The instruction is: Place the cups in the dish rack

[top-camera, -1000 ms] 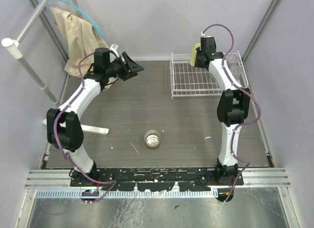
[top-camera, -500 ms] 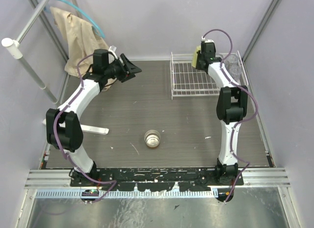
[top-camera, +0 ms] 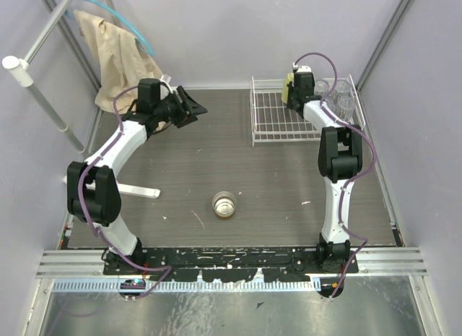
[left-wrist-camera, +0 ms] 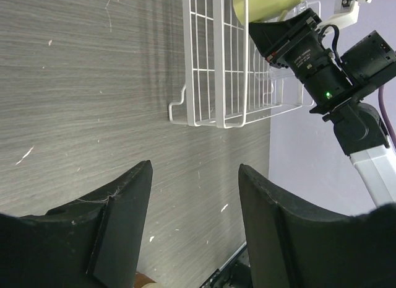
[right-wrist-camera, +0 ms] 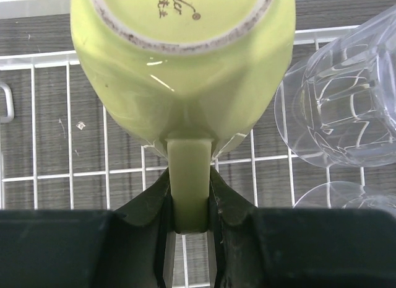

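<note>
My right gripper (right-wrist-camera: 188, 192) is shut on the handle of the pale yellow mug (right-wrist-camera: 182, 71) and holds it bottom up over the far end of the white wire dish rack (top-camera: 278, 119). The mug (top-camera: 289, 85) and rack (left-wrist-camera: 216, 83) also show in the top and left wrist views. Clear faceted tumblers (right-wrist-camera: 346, 108) sit in the rack beside the mug, at its right end (top-camera: 339, 94). The metallic-brown cup (top-camera: 224, 204) stands alone on the table's near middle. My left gripper (left-wrist-camera: 195, 195) is open and empty above the table at far left (top-camera: 189, 105).
A beige cloth (top-camera: 115, 54) hangs from a pole at the far left. A white bar (top-camera: 133, 189) lies on the table beside the left arm. Grey walls close in the table on three sides.
My right gripper has lowered the mug over the rack's far end. My left gripper has turned slightly and stayed open near the far left.
</note>
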`<state>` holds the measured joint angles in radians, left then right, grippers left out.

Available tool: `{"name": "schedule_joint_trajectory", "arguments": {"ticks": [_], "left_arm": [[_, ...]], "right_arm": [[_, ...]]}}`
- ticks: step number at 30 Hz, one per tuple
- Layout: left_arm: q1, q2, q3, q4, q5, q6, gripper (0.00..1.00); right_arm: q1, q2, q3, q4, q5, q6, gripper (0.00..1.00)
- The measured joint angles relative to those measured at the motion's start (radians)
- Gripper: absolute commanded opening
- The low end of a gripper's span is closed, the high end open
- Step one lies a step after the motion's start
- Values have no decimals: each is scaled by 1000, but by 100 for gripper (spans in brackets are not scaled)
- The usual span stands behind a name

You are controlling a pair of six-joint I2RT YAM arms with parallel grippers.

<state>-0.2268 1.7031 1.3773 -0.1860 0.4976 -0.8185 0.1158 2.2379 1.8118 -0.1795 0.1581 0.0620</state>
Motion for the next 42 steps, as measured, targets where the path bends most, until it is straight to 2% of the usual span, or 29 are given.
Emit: {"name": "schedule_joint_trajectory", "arguments": {"ticks": [11, 12, 15, 17, 18, 26, 32, 37, 42], "left_arm": [[0, -14, -10, -4, -15, 0, 65], [0, -16, -10, -4, -16, 0, 65], [0, -19, -10, -4, -18, 0, 65], [0, -20, -10, -4, -18, 0, 65], [0, -20, -10, -5, -18, 0, 65], [0, -36, -10, -41, -21, 21, 68], [0, -47, -10, -124, -38, 66, 68], [-13, -54, 12, -300, -92, 136, 67], [-79, -58, 28, -490, -159, 194, 67]], "right_arm": [[0, 0, -63, 81, 2, -23, 2], [0, 0, -69, 90, 2, -23, 6], [0, -3, -76, 101, 4, -26, 29], [0, -3, -78, 104, 8, -28, 48], [0, -3, -79, 106, 12, -31, 53], [0, -6, -117, 122, 36, -42, 72], [0, -72, -185, 135, 55, -38, 74], [3, -180, -234, 143, 59, -31, 74], [11, -292, -249, 142, 58, -10, 74]]}}
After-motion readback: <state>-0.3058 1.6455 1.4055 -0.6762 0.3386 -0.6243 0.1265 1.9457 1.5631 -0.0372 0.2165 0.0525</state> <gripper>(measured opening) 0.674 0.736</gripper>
